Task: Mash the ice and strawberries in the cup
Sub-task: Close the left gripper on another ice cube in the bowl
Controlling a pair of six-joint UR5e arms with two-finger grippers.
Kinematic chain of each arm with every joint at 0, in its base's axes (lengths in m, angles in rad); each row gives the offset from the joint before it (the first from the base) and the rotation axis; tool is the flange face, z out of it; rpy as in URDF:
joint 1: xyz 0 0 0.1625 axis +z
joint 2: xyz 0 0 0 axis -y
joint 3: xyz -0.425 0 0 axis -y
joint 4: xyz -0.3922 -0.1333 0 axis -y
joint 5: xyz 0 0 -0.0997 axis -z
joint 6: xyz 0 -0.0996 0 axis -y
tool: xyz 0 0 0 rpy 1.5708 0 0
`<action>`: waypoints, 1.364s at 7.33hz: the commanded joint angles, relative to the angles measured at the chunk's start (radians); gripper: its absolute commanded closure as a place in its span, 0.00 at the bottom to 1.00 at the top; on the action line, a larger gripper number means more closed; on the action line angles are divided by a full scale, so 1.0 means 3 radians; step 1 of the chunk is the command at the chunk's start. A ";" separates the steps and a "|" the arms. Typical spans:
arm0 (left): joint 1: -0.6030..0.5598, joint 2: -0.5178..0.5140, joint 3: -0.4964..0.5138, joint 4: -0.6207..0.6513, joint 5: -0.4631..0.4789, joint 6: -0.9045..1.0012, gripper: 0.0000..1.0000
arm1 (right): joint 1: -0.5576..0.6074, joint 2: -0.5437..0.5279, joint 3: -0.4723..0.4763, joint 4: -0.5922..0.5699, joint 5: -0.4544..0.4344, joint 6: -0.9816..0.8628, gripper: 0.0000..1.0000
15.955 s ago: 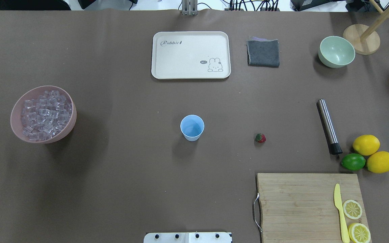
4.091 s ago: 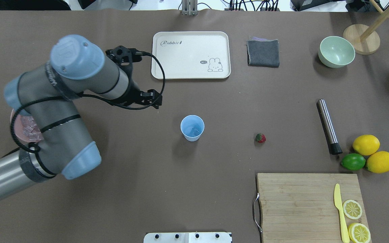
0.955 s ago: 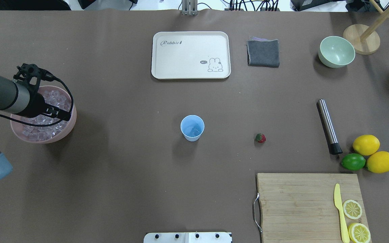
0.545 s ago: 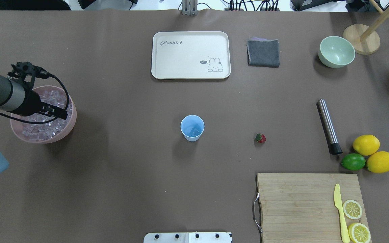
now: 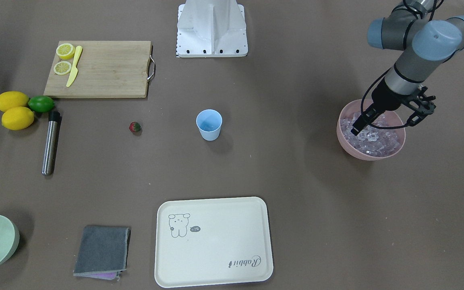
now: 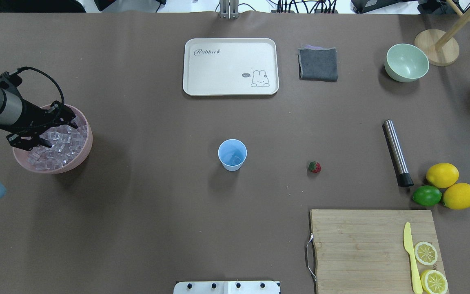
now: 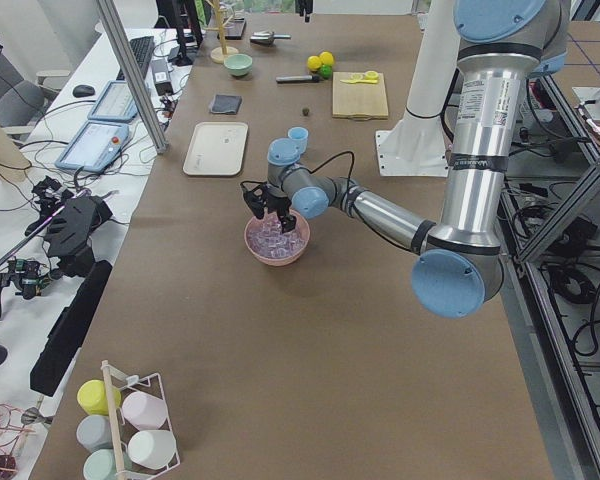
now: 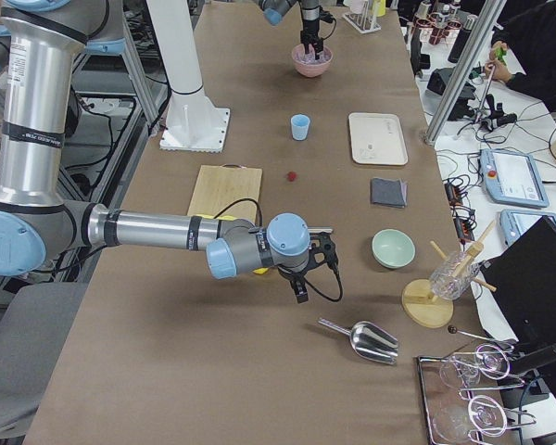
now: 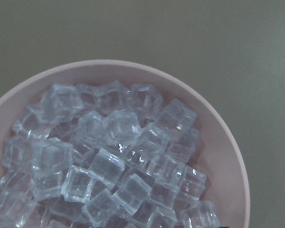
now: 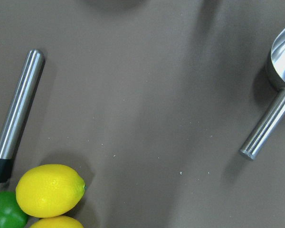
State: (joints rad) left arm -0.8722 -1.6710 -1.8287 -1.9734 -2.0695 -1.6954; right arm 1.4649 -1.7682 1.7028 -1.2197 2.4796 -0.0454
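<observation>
Closest to the robot's base, a wooden cutting board (image 6: 361, 245) lies on the brown surface (image 6: 157, 212), with a yellow knife (image 6: 410, 257) and two lemon slices (image 6: 425, 252) at its right end.

Just past the board sit two lemons (image 6: 442, 174) and a lime (image 6: 426, 195), touching one another. A steel bar with a black tip (image 6: 396, 151) lies beside them. The right tool (image 8: 301, 287) hangs above the surface over this corner. It shows only in the side view, so I cannot tell whether it is wide or narrow. A metal scoop (image 8: 371, 341) lies near it.

In the middle band the strawberry (image 6: 314, 166) lies alone on the surface, apart from the cup (image 6: 232, 165). The cup stands upright at the centre, and a faint glassy shape shows at its bottom.

Well off to the robot's left is the pink bowl (image 6: 78, 161), heaped with ice (image 6: 61, 143). The left tool (image 6: 49, 128) is down over the heap with its two fingers spread apart — whether a cube sits between them is not clear.

Along the far edge lie the cream tray (image 6: 231, 67), a folded grey cloth (image 6: 318, 64) and a pale green bowl (image 6: 406, 63) — all apart from one another.
</observation>
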 commanded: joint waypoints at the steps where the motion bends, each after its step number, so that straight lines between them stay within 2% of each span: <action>1: 0.0018 0.0012 -0.0010 0.0002 0.0205 -0.0646 0.14 | 0.0000 -0.0032 0.0050 0.0001 -0.0002 -0.0002 0.00; 4: 0.0222 -0.0009 -0.0045 0.0129 0.0322 -0.1276 0.14 | 0.0000 -0.0037 0.0061 0.0001 -0.0002 -0.0002 0.00; 6: 0.0345 0.0001 -0.0076 0.0314 0.0420 -0.1414 0.14 | 0.0000 -0.0174 0.0188 0.0001 -0.0002 -0.0017 0.00; 10: 0.0448 0.0124 -0.0183 0.0324 0.0445 -0.1604 0.14 | 0.0005 -0.0364 0.0449 0.0001 0.0003 -0.0007 0.00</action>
State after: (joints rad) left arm -0.7487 -1.6456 -1.8727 -1.8767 -1.9368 -2.1618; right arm 1.4658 -1.8662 1.8180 -1.2195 2.4803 -0.0481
